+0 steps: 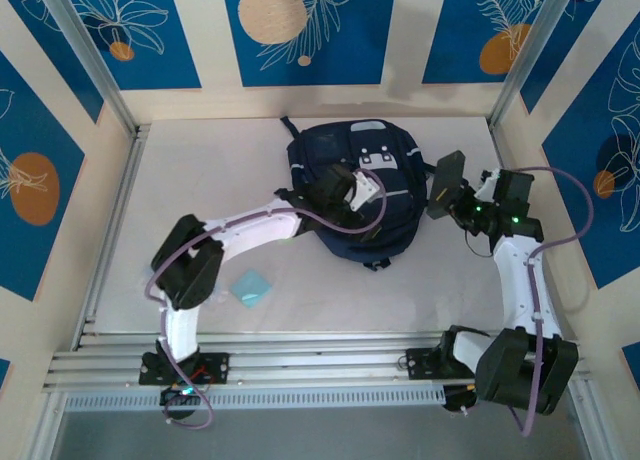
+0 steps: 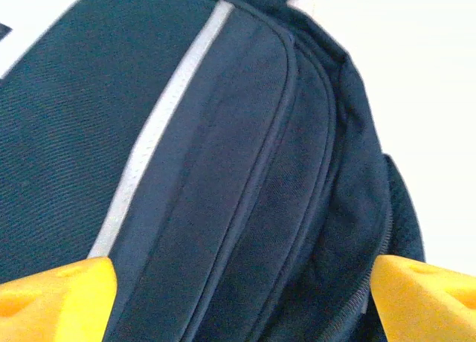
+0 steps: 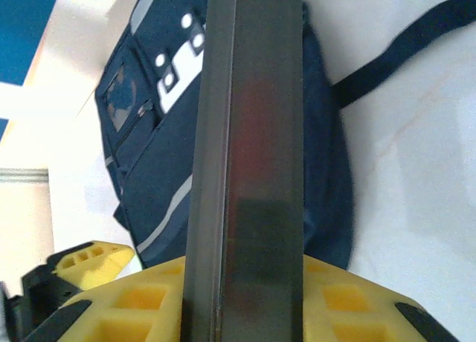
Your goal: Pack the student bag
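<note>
The student bag [image 1: 350, 185], dark navy with pale grey stripes and a grey-white patch, lies flat in the middle of the table. My left gripper [image 1: 352, 190] hovers over its front. In the left wrist view its yellow fingertips [image 2: 56, 297] stand far apart above the bag's zip seams [image 2: 253, 186], open and holding nothing. My right gripper [image 1: 462, 202] is just right of the bag, shut on a flat dark rectangular case [image 1: 447, 183]. In the right wrist view that case [image 3: 249, 171] stands upright between the yellow fingers [image 3: 134, 312] and hides part of the bag [image 3: 156, 156].
A small light-teal item [image 1: 250, 286] lies on the table near the left arm's elbow. A black strap [image 3: 416, 37] trails from the bag across the white tabletop. Walls with blue panels close in the table on three sides.
</note>
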Tool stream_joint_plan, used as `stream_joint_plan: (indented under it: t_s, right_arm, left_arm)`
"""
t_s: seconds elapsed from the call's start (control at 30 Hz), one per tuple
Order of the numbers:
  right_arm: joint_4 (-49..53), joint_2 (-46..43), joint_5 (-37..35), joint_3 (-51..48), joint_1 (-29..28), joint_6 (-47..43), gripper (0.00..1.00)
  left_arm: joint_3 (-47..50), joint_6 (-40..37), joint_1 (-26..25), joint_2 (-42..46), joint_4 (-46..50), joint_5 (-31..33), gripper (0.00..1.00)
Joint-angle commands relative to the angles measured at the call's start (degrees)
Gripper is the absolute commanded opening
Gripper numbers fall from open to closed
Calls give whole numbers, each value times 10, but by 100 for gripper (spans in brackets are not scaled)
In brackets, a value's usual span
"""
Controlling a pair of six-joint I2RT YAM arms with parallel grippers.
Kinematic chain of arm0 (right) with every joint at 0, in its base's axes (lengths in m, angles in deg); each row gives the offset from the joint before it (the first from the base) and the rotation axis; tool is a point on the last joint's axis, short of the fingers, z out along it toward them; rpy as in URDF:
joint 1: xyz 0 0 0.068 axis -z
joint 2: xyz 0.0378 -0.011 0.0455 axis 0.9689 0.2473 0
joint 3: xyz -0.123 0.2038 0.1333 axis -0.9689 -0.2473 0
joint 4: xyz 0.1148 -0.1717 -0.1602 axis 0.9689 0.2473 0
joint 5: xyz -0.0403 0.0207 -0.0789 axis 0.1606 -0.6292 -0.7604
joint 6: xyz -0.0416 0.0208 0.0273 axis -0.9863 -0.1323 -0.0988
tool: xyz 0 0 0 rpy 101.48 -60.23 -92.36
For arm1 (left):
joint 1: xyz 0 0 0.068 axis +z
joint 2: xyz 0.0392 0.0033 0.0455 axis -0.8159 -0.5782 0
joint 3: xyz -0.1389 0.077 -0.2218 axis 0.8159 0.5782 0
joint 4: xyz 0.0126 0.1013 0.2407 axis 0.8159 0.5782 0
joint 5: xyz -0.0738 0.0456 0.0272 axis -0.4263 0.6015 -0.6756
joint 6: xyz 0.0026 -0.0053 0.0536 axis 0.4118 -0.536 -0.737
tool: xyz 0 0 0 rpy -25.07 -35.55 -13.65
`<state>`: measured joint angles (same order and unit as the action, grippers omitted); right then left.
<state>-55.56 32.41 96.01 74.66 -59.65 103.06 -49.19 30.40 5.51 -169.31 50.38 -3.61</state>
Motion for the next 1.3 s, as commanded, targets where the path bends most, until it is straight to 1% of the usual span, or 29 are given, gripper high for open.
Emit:
stream_joint_plan:
  t_s: [0.0,0.1,0.23,0.27,0.3,0.33,0.37,0.4,0.47,0.5,0.6,0.73,0.83,0.93,1.03,1.1,1.17,1.27]
  right_arm:
    - [40,-21,45,26,45,-29,24]
    - [30,-38,81,25,71,-27,24]
    - [17,-46,132,26,70,-34,20]
    - [16,-47,142,26,65,-33,19]
    - [15,-47,147,24,61,-32,18]
    - [15,-49,147,23,57,-29,18]
    - [15,-50,147,20,53,-27,18]
    - [15,-52,146,16,51,-24,18]
    - [19,-59,138,11,50,-18,18]
    - [23,-63,128,9,50,-15,18]
    - [39,-81,80,2,54,-8,19]
    - [42,-107,27,-17,58,4,19]
    - [38,-113,26,-28,58,12,19]
    - [22,-109,63,-43,56,24,19]
    - [-31,-99,142,-71,43,52,20]
    - [-76,-81,197,-83,21,78,20]
    - [-113,-50,232,-82,-13,101,20]
    - [-124,-5,223,-56,-84,108,20]
  left_arm:
    - [-51,-56,-4,-41,33,26,87]
    - [-71,-67,-4,-76,41,62,87]
    - [-93,-79,-2,-114,44,106,87]
    - [-101,-80,0,-124,47,107,85]
    - [-110,-81,2,-135,51,102,80]
    - [-116,-83,3,-144,54,100,69]
    - [-124,-81,4,-153,60,93,46]
    - [-132,-79,5,-158,68,86,32]
    - [-144,-66,7,-156,81,65,10]
    - [-147,-59,8,-148,86,56,0]
    - [-153,-18,19,-105,91,16,0]
    - [-173,65,51,-46,80,-60,0]
    - [-194,119,80,-28,63,-116,0]
    - [-216,160,101,-29,41,-164,0]
    - [-240,198,117,-41,21,-216,0]
    - [-255,210,121,-49,17,-234,0]
    - [-272,208,121,-57,24,-238,0]
    - [-294,202,122,-68,33,-244,0]
